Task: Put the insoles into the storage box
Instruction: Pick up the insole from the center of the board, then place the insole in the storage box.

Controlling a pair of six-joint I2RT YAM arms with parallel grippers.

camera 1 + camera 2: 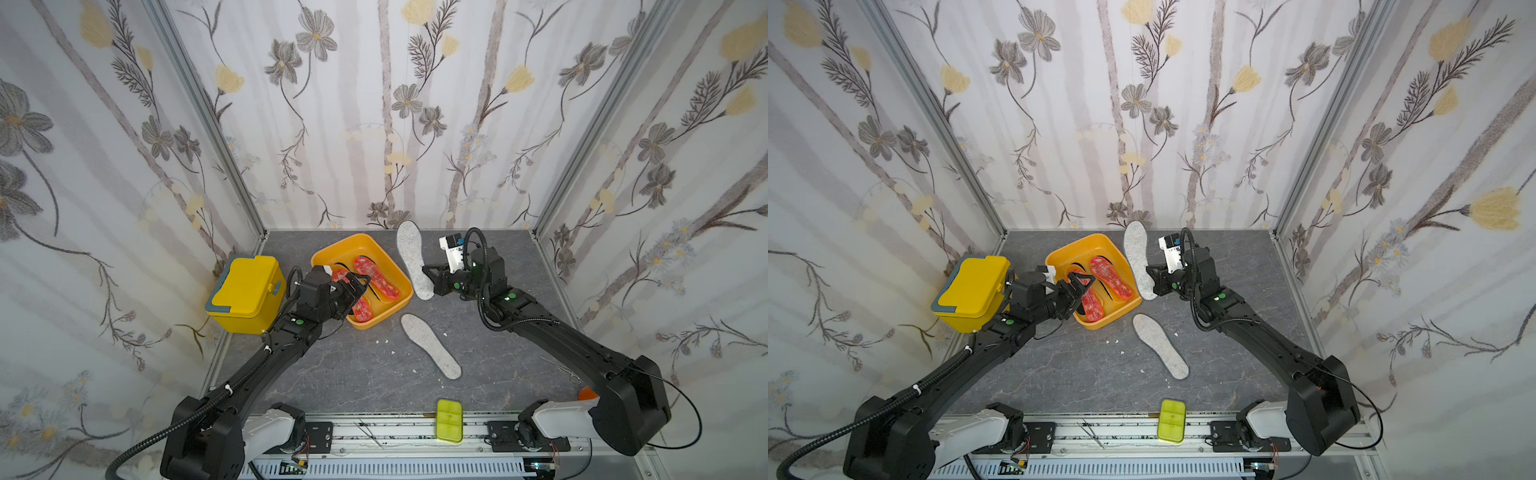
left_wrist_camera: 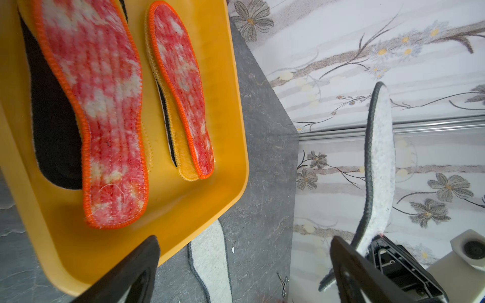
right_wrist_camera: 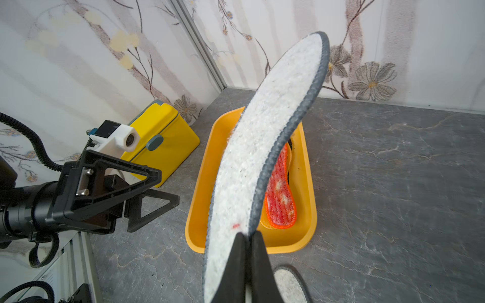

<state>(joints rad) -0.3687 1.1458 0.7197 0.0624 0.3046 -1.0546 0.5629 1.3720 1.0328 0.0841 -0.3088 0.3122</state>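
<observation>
Setting: grey stone-pattern counter (image 1: 332, 374), closed in on three sides by floral wallpaper panels (image 1: 374, 124).
Storage box: the lidless orange-yellow storage box (image 1: 349, 249) sits toward the rear edge of the counter, left of centre, and is turned at an angle to the edges.
Box contents: the rear mottled insole (image 1: 376, 278) and the front mottled insole (image 1: 362, 309), both red-orange with an orange rim, lie flat side by side on top. A black insole (image 2: 52, 131) shows from under the front one. An orange-yellow insole (image 2: 181, 154) edges out beneath the rear one.
Right end effector: the right end effector (image 3: 247, 244) has its jaws pressed together on the narrow end of the held felt insole (image 1: 411, 259).
Held felt insole: grey-white with a dark rim, raised in the air, broad face up, just beside the box's right wall. The broad end points toward the rear edge. Contact with the back panel cannot be determined.
Left end effector: the left end effector (image 2: 244, 240) is spread wide and grips nothing. It is positioned over the front-left part of the storage box.
Loose felt insole: the loose felt insole (image 1: 430, 345) lies flat on the counter near the box's front corner, apart from it and angled toward the front-right.
Other items: a yellow lidded box (image 1: 245, 291) stands at the left edge, near the storage box. A lime-green case (image 1: 449, 419) rests at the front edge. White crumbs (image 1: 382, 341) are scattered near the loose felt insole.
</observation>
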